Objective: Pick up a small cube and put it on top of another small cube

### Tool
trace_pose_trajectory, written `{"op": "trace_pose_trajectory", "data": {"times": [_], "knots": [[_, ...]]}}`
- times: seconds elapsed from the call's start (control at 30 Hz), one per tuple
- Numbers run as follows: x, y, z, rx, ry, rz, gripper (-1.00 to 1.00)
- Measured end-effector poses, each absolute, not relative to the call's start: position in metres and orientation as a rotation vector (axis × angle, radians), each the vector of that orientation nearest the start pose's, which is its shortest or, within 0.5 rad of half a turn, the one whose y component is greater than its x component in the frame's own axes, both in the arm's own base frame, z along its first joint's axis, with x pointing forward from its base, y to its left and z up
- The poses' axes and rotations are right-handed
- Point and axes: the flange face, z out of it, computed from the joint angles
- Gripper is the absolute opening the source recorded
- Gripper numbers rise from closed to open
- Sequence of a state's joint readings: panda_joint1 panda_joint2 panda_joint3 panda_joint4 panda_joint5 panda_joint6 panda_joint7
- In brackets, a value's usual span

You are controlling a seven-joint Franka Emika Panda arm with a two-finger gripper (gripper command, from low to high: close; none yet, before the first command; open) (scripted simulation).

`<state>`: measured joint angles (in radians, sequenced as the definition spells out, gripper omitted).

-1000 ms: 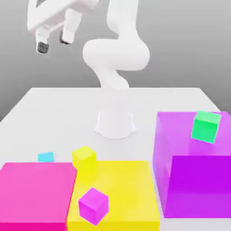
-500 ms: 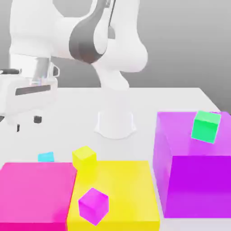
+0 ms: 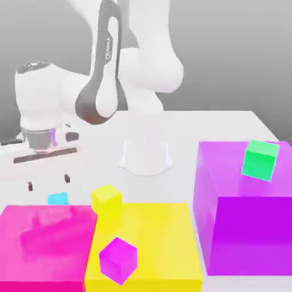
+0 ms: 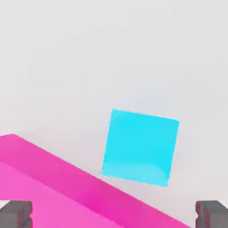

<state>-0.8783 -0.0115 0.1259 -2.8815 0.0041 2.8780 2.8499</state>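
The small cyan cube (image 3: 57, 198) lies on the white table, close against the far edge of the big pink block (image 3: 45, 239). My gripper (image 3: 48, 182) hangs just above it, pointing down and open, with one dark fingertip on either side and nothing held. In the hand view the cyan cube (image 4: 140, 146) sits flat on the table beside the pink block's edge (image 4: 53, 178), and my gripper (image 4: 114, 216) is spread wide, its fingertips (image 4: 15, 213) well apart.
A small yellow cube (image 3: 106, 198) stands just to the exterior view's right of the cyan one. A big yellow block (image 3: 159, 228) carries a small magenta cube (image 3: 118, 259). A big purple block (image 3: 245, 217) carries a small green cube (image 3: 260, 160). The robot base (image 3: 146, 157) stands behind.
The arm has swung down from high above the table to just over the cyan cube. The gripper stayed open and the cubes have not moved.
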Motion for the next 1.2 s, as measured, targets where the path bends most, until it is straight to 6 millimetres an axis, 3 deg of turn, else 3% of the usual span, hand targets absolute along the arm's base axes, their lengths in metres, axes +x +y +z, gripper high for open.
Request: {"op": "trace_pose_trajectory", "data": {"times": [0.23, 0.27, 0.5, 0.77, 1.0, 1.2], "knots": [[0.255, -0.236, 0.136, 0.745, 3.051, 0.001, 0.00], [0.254, -0.236, 0.131, 0.745, 3.052, 0.001, -1.00], [0.255, -0.236, 0.132, 0.745, 3.050, -0.001, -1.00], [0.256, -0.236, 0.196, 0.724, 3.055, 0.000, -1.00], [0.305, -0.173, 0.263, 0.112, 3.129, 0.010, -1.00], [0.324, -0.104, 0.314, -0.446, 3.107, -0.002, -1.00]]}}
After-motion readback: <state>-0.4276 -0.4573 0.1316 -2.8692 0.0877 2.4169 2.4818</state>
